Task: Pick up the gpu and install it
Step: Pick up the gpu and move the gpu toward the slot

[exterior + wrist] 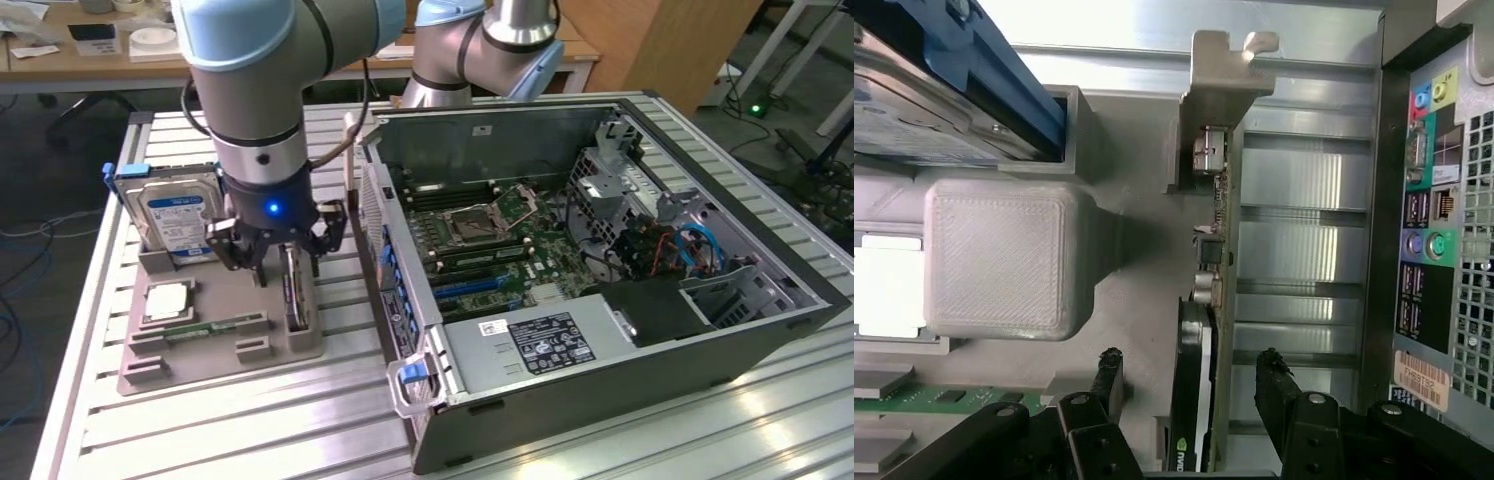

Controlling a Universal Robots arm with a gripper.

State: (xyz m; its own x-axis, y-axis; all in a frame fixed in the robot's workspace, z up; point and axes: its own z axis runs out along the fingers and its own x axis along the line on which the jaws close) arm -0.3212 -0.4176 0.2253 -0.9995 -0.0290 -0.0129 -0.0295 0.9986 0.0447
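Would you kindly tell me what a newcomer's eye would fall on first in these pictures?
The open computer case fills the exterior view's right, its motherboard bared. On that view's left, the arm's open pincer straddles the gpu, which stands on edge in a grey holder beside a hard drive.

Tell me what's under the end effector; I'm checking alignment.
The gpu, standing on edge in the gray holder, between the open fingers. Its lower edge is hidden inside the holder.

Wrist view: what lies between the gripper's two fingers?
The gpu stands on edge between the open fingers, with a gap on either side, seen in the wrist view.
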